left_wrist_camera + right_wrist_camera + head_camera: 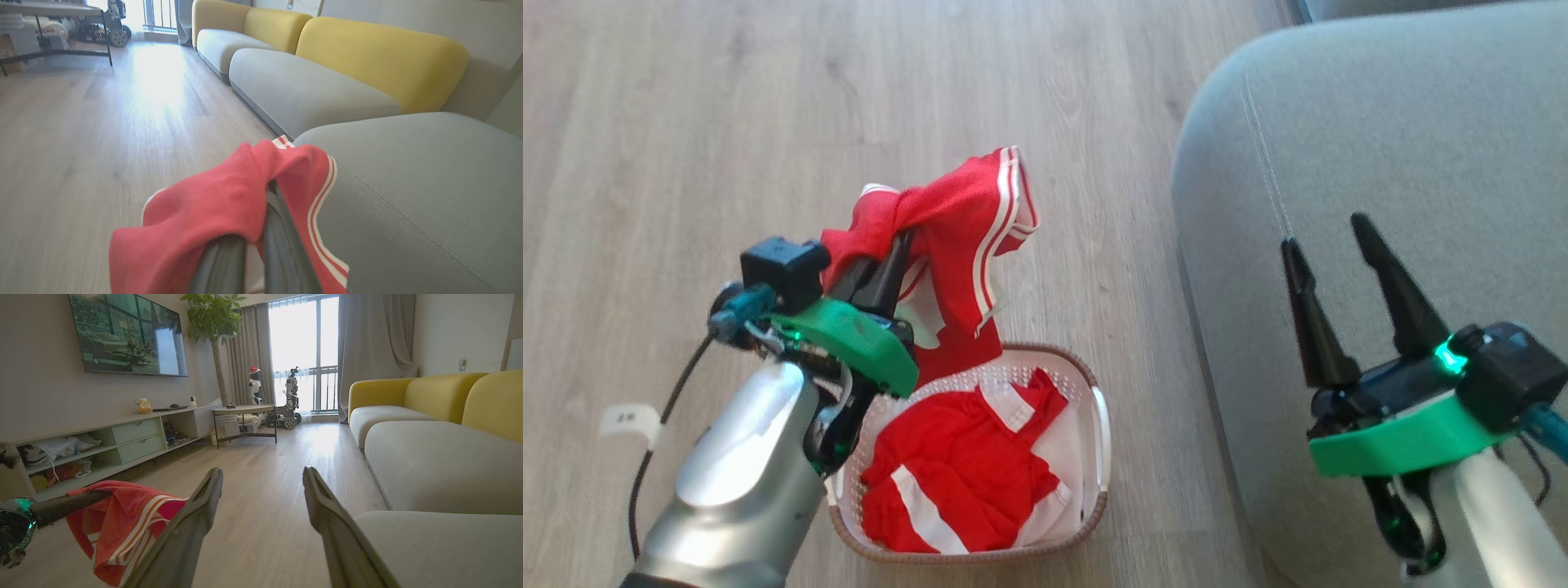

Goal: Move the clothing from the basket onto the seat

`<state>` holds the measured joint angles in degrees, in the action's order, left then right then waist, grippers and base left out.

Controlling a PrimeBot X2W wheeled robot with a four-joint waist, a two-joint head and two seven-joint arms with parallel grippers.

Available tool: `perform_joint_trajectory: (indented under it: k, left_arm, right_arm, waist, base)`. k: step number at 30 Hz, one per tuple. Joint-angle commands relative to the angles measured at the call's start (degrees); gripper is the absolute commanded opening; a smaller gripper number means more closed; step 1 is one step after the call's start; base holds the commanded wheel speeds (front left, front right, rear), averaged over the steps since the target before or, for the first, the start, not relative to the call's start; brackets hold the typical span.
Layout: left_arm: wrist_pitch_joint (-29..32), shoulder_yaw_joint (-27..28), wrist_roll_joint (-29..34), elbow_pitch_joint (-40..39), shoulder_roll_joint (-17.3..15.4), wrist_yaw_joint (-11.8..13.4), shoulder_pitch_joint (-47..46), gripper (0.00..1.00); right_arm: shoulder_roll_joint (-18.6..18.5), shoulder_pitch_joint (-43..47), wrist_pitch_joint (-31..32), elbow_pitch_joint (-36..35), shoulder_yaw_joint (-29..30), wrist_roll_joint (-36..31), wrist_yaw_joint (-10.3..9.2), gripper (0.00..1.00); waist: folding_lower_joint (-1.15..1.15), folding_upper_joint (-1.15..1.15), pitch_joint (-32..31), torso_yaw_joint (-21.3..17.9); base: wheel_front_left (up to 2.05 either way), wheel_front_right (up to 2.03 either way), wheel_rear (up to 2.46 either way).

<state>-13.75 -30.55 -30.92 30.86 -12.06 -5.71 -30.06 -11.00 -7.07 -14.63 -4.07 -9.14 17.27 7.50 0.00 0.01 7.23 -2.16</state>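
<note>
Hanging from the clenched left gripper (pixel 892 260) at centre left of the head view, a red garment (pixel 968 229) with white stripes draped over the dark fingers, above the basket's (pixel 1104 441) upper end. More red-and-white clothing (pixel 956 482) lay inside the basket, which stood on the wood floor (pixel 727 122) at lower centre, just beside the seat (pixel 1405 147). The right gripper (pixel 1325 231), at lower right, was released, its fingers spread and bare, showing against the seat.
</note>
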Motion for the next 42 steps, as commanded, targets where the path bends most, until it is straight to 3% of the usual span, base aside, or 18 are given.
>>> perform_joint_trajectory:
  k: [1,9,17,23,42]
  left_arm:
    - [0.3,2.2,0.4,-3.5,-2.2,0.5,-2.0,0.00]
    - [6.5,2.4,-0.1,-19.5,-3.9,3.2,-2.4,0.00]
    - [10.5,2.2,-0.4,-27.9,-4.7,5.1,-2.9,0.00]
    - [11.1,1.9,-0.9,-29.7,-4.5,5.4,-2.7,0.00]
    - [12.3,-1.1,-2.4,-31.2,-1.9,4.2,-4.1,0.00]
  right_arm:
    - [-0.8,-0.1,-0.4,-1.6,-1.3,0.6,-0.01,1.00]
    - [-1.2,1.9,-0.4,0.0,-5.3,1.5,-0.01,1.00]
    - [-2.2,1.9,-0.4,2.1,-9.5,2.8,-0.01,1.00]
    - [-3.8,-0.5,-0.4,3.6,-13.5,3.1,-0.01,1.00]
    - [-7.2,-18.0,-0.4,14.6,-33.7,3.8,-0.01,1.00]
  waist:
    - [0.00,-0.01,-1.7,1.3]
    - [0.00,-0.01,-4.1,2.4]
    - [0.00,-0.01,-4.8,2.2]
    - [0.00,-0.01,-4.7,2.0]
    - [0.00,-0.01,-4.1,5.7]
  base:
    - [0.00,0.00,0.00]
    - [0.00,0.00,0.00]
    - [0.00,0.00,0.00]
    - [0.00,0.00,0.00]
    - [0.00,0.00,0.00]
